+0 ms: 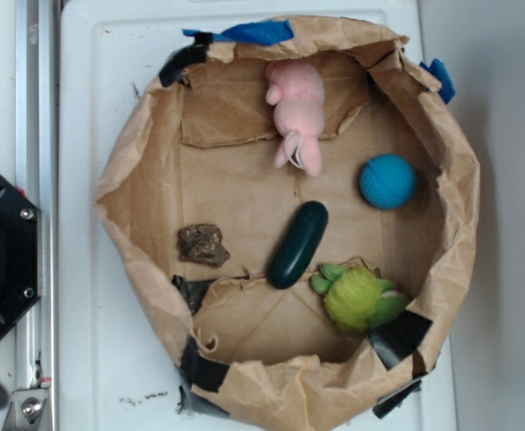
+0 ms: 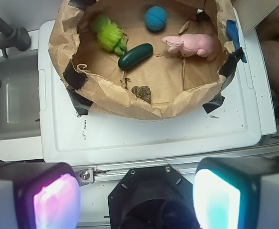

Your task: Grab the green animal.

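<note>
The end effector hangs wide open and empty at the wrist view's bottom edge — the green animal lies far up-frame, left of centre, inside the paper-walled bin, just beside the dark green capsule.

The scene is viewed from directly overhead by the exterior camera, so that the brown paper enclosure is seen whole on the white platform, with the black robot base cut off at the left edge. A higher, slanted look is given by the wrist camera, from behind the base, across the platform's near edge toward the enclosure at the far side. The glowing finger pads are kept large in its foreground. The enclosure, its contents and the base are shared by both views.
</note>
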`<state>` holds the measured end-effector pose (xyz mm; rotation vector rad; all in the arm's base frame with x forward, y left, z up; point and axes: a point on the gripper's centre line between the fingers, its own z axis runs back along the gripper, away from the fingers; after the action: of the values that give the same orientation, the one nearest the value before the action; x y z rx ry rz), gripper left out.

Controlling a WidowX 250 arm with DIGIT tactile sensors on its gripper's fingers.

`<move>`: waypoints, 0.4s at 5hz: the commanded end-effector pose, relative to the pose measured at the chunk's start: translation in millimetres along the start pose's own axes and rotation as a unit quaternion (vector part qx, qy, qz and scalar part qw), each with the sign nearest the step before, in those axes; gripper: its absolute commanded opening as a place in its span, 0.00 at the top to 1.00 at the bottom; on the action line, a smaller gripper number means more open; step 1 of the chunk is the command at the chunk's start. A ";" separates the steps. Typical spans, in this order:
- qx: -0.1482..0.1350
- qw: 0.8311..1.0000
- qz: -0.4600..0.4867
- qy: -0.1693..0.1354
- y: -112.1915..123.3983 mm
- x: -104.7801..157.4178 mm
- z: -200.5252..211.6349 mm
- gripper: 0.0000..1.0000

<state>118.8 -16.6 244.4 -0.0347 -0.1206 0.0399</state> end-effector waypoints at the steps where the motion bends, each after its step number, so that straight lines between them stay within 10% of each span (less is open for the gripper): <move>1: 0.000 1.000 0.000 0.000 0.0 0.0 0.0 0.00; 2: 0.022 1.000 -0.012 -0.013 -1.4 23.0 -16.6 0.00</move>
<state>143.7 -15.4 227.0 0.0141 -0.1313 0.0354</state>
